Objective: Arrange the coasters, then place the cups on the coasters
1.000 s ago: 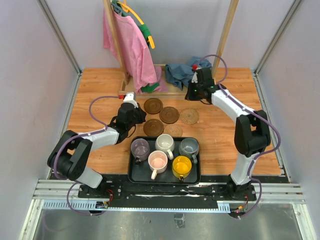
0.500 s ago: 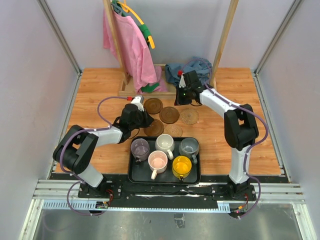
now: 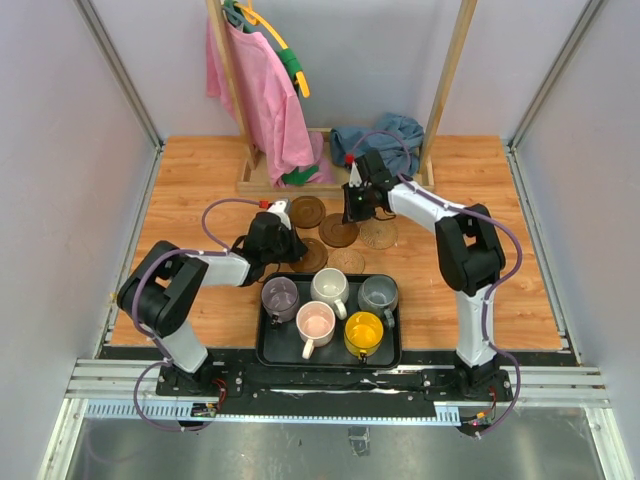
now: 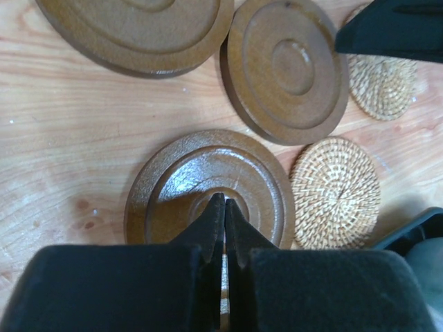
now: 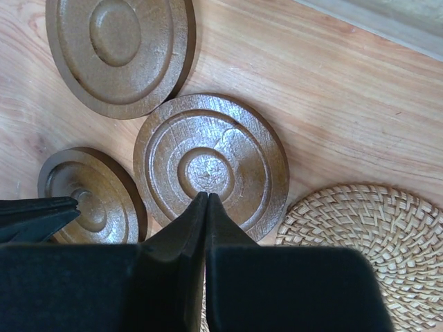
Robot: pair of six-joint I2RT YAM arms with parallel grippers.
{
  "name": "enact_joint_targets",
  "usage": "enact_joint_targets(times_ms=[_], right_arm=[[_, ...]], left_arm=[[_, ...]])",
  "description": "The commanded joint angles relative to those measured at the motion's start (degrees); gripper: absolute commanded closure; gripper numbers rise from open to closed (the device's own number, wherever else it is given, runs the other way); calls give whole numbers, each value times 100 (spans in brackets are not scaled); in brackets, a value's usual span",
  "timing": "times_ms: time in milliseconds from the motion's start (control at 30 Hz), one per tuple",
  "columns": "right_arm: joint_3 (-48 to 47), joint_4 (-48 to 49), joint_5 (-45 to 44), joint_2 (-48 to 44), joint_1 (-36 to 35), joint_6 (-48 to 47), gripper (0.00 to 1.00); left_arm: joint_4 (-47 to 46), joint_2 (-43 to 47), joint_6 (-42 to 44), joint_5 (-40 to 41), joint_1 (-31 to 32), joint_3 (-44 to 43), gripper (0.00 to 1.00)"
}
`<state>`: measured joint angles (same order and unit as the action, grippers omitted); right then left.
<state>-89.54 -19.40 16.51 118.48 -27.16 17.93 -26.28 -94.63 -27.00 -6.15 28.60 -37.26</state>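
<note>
Three dark brown coasters (image 3: 307, 210) (image 3: 337, 232) (image 3: 313, 259) and two tan woven coasters (image 3: 379, 233) (image 3: 347, 263) lie clustered on the wooden table. My left gripper (image 4: 223, 200) is shut, its tips over the centre of the nearest dark coaster (image 4: 180, 183). My right gripper (image 5: 205, 196) is shut too, its tips at the centre of the middle dark coaster (image 5: 228, 138). Neither holds anything. The cups stand on a black tray (image 3: 330, 361): purple-grey (image 3: 280, 296), white (image 3: 329, 287), grey-blue (image 3: 378, 293), pink (image 3: 316, 323), yellow (image 3: 364, 332).
A wooden clothes rack (image 3: 448, 70) stands at the back with a pink garment (image 3: 262, 95) hanging from it. A blue cloth (image 3: 385, 135) is heaped at its base. Grey walls close in the table on both sides.
The right arm swung left and down from the back of the table onto the middle dark coaster. The left gripper slid right over the nearest dark coaster. Both stayed shut.
</note>
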Motion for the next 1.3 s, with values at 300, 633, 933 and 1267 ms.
enact_joint_targets(times_ms=[300,633,933,1267], right_arm=[[-415,-357,-73,487,-70,-61,99],[-488,-473,-170,690,-62,-125,99],[-868,-676,-456,1063,34,-113,99],[-1285,-758,-791,1303,645,9,99]], left_arm=[[210,-511,-2,4,14,-207,99],[368,-673,-96,106,15,-291,99],[636,-472,-55,448,-128,-191,99],[994,-242,-27,727,-685,-132,99]])
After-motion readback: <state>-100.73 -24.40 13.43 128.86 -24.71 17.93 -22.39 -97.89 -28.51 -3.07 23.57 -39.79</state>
